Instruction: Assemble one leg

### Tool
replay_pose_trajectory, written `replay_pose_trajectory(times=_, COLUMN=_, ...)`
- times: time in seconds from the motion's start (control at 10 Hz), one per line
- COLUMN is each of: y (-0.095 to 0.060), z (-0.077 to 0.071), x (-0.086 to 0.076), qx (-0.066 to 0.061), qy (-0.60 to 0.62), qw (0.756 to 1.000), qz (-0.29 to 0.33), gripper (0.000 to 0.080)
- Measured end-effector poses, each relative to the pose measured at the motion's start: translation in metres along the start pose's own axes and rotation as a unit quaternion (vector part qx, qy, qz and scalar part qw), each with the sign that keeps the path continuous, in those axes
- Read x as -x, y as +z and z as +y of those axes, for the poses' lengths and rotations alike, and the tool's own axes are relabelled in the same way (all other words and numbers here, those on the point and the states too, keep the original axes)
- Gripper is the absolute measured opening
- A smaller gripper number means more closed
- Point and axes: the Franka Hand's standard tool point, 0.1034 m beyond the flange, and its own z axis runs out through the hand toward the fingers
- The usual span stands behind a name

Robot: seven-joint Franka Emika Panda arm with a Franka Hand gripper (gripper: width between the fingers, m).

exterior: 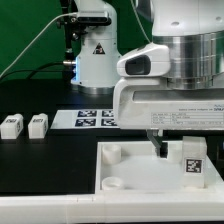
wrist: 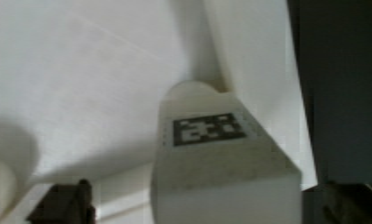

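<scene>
Dark table (exterior: pixel 40 160) beside plate edge (exterior: pixel 103 165)

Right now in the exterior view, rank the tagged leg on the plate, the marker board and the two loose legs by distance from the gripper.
1. Leg on the plate, beside the gripper.
2. Marker board, behind.
3. Two loose legs, far on the exterior view's left.

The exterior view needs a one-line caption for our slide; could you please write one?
Gripper low over the white plate beside an upright tagged leg; two more legs wait on the black table.
</scene>
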Motion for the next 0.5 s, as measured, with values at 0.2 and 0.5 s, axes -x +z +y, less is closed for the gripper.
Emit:
replay_pose_trajectory(times=0.2, y=0.0005, z=0.0007, x=-0.0001, qx=0.000, qy=0.042, qw=0.999, qz=0.000, gripper=0.0392)
replay_pose_trajectory(times=0.5, y=0.0010, z=0.0024, x=-0.0004, qx=-0.003, qy=0.307, qw=0.952, qz=-0.003, gripper=0.0291)
